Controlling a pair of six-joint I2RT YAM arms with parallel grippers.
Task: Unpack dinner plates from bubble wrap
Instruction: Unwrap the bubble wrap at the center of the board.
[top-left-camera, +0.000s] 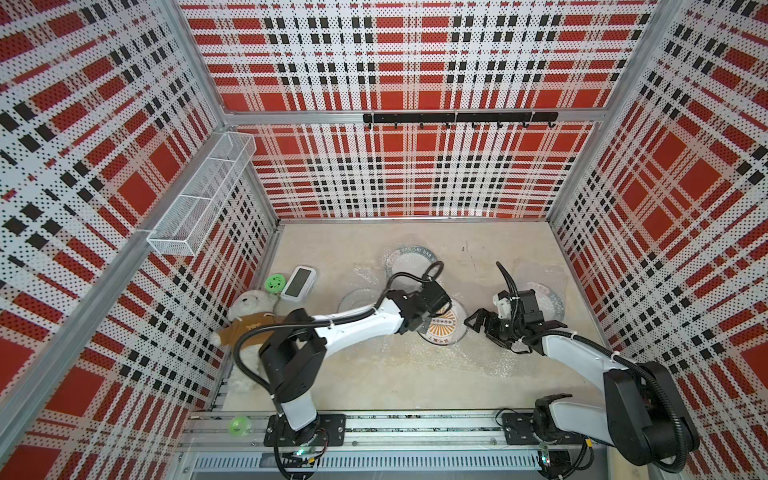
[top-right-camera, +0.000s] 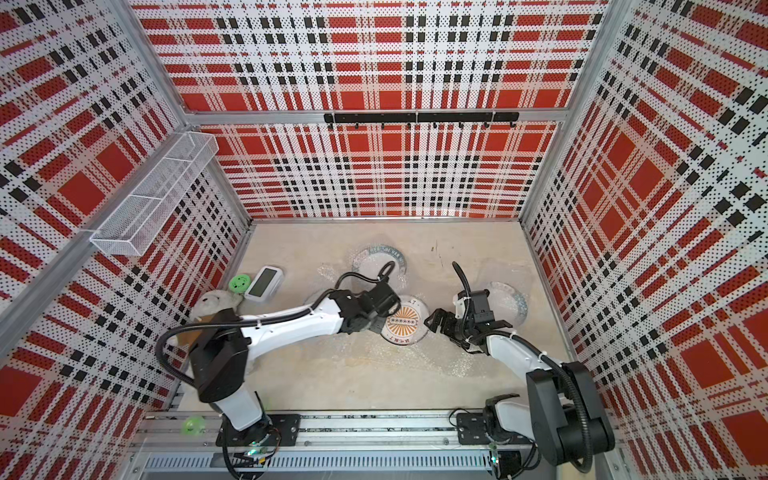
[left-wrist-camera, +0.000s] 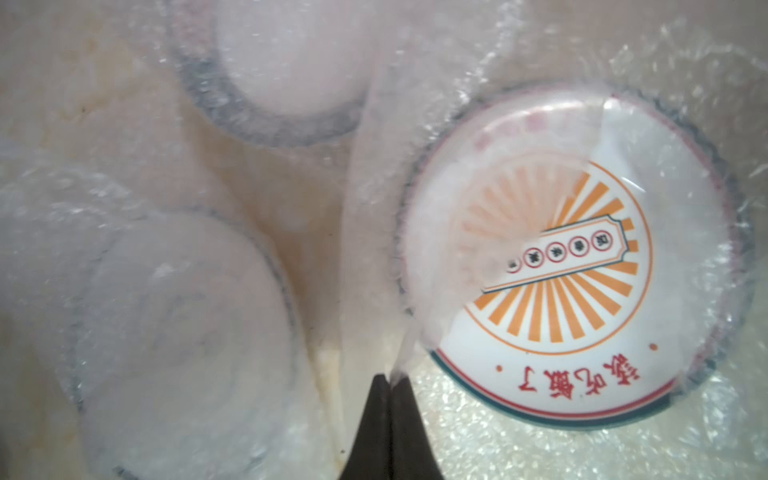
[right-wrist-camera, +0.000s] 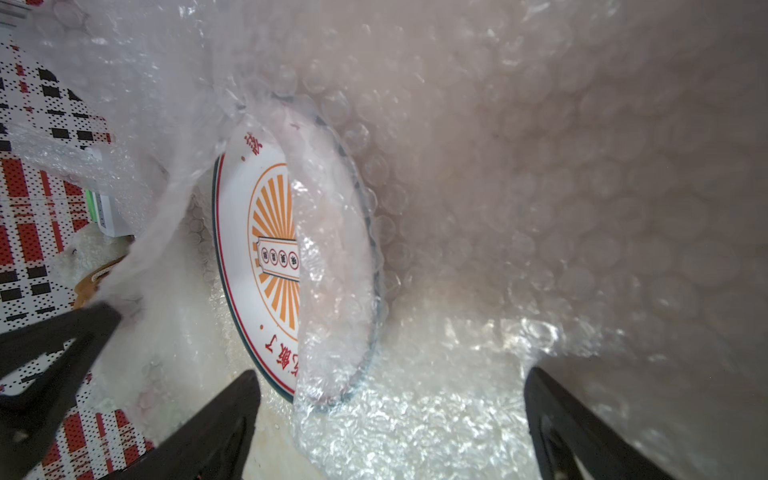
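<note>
One dinner plate lies mid-table, its orange sunburst partly bared. In the left wrist view a flap of bubble wrap rises off this plate, and my left gripper is shut on the flap's corner. My right gripper stands open just right of the plate, over wrap, holding nothing. Wrapped plates lie at the back, on the left and behind the right wrist.
A teddy bear, a white device and a green disc sit by the left wall. A wire basket hangs on that wall, and a hook rail on the back wall. A green ring rests on the front rail.
</note>
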